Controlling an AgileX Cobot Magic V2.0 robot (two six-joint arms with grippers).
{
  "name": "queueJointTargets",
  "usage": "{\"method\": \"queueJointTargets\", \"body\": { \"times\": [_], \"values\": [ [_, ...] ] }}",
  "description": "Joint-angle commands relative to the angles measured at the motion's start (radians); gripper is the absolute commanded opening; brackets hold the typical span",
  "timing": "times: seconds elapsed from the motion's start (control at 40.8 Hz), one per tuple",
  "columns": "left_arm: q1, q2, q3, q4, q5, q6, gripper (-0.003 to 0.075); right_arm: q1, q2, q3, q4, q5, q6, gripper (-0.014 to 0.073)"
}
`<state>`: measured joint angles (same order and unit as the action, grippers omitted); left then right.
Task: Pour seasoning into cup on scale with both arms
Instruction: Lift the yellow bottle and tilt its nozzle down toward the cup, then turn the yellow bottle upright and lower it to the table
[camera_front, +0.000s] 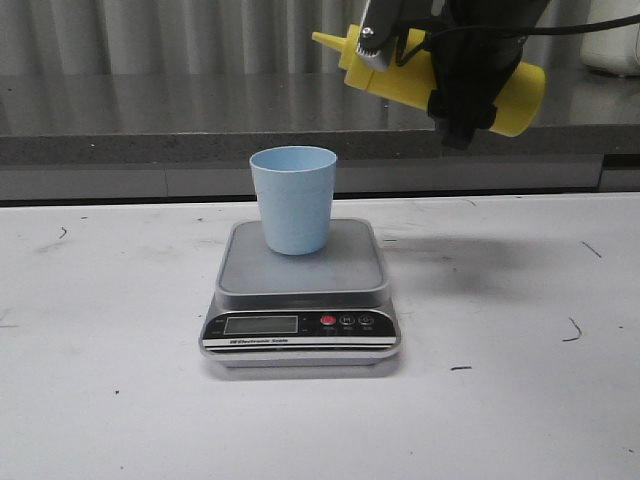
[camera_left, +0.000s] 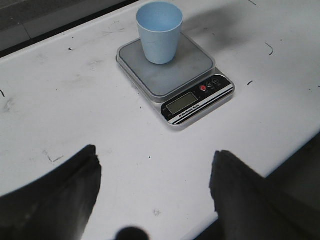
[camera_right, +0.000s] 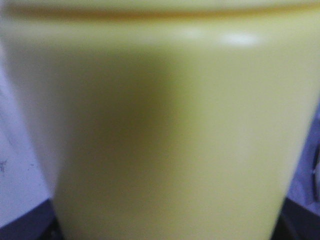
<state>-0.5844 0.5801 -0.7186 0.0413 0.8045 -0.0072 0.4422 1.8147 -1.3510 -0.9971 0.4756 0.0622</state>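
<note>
Right pincer is clamped round the middle of the seasoning bottle, holding it well above the table, up and to the right of the cup. Bottle is tipped nearly horizontal, nozzle pointing left and slightly up, tip level with the cup's right side but far above the rim, so nothing is lined up to fall in now; I see no stream. Right wrist view is just blurred yellow wall filling the lens, which fits a close grip on the body. A mid-body grip probably makes sense: it leaves the nozzle end clear and lets the wrist roll set the pour angle. Cup stands upright on the far half of the scale platform, leaving the display and red button at the near edge unobstructed for reading weight; display digits too small to read. Left pincer is spread wide with nothing between its fingers, hanging over bare table near and left of the scale, apparently standing clear. My read: the pour is over, and the bottle is being drawn away to the right and turned back upright, to be released soon. Risk is spilling onto the platform if tilted again from this height.
</note>
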Motion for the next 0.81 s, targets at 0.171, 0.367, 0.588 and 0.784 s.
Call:
{"method": "queueJointTargets", "body": {
  "times": [0.171, 0.367, 0.588, 0.784],
  "values": [
    [-0.007, 0.003, -0.026, -0.007, -0.071, -0.005, 0.0461, -0.018, -0.079, -0.039, 0.089, -0.006, 0.106, 0.0328],
    [-0.007, 0.003, -0.026, -0.007, -0.071, -0.005, 0.0461, -0.082, -0.115, -0.035, 0.295, -0.042, 0.106, 0.0328],
    [-0.007, 0.003, -0.026, -0.007, -0.071, -0.005, 0.0461, -0.200, -0.182, 0.044, 0.565, -0.168, 0.106, 0.0328],
    [-0.007, 0.003, -0.026, -0.007, -0.071, -0.005, 0.0461, -0.279, -0.260, 0.228, 0.712, -0.410, 0.107, 0.0328]
  ]
}}
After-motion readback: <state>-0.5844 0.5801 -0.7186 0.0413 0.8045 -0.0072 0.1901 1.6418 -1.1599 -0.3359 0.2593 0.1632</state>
